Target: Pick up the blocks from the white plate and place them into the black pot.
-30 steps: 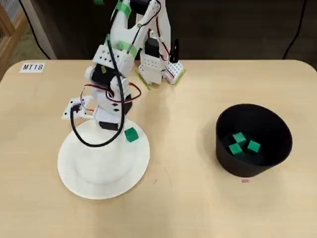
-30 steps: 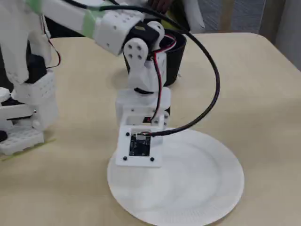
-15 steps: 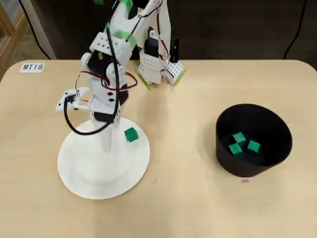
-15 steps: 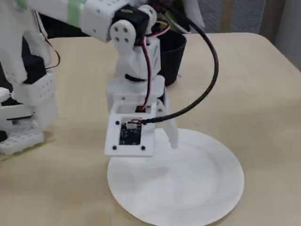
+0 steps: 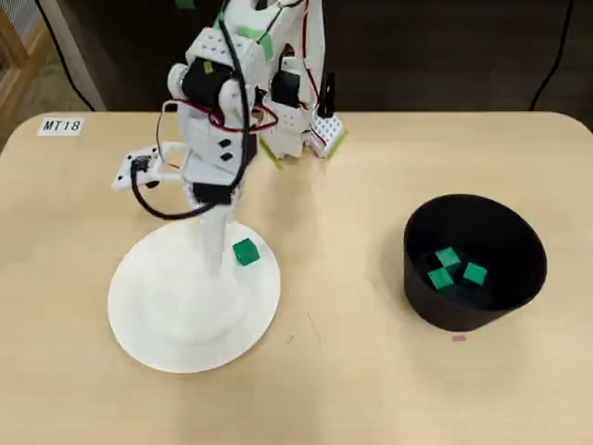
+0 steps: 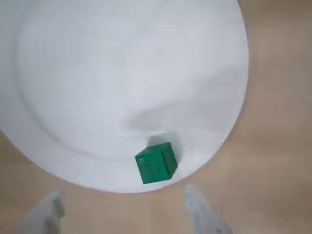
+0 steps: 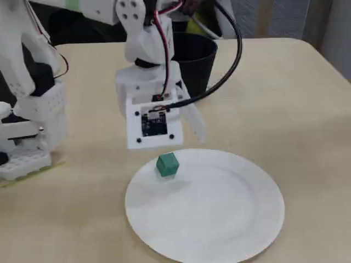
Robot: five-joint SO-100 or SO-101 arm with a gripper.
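Note:
One green block (image 5: 245, 252) lies near the rim of the white plate (image 5: 176, 324), on its right side in the overhead view. In the wrist view the block (image 6: 156, 163) sits just ahead of my gripper (image 6: 122, 217), whose two fingertips (image 6: 199, 214) stand wide apart with nothing between them. The gripper (image 5: 218, 255) hangs open above the plate's edge, just left of the block. In the fixed view the block (image 7: 167, 164) rests on the plate (image 7: 219, 219) below the wrist camera mount. The black pot (image 5: 519, 278) stands to the right and holds three green blocks (image 5: 447, 258).
The arm's white base (image 5: 296, 125) stands at the table's back edge. A label reading MT18 (image 5: 61, 125) is stuck at the back left. A small pink mark (image 5: 459, 337) lies in front of the pot. In the fixed view the pot (image 7: 194, 66) is behind the arm.
The gripper has lifted and drawn back toward the arm's base, uncovering the block in the fixed view. The block and plate have not moved.

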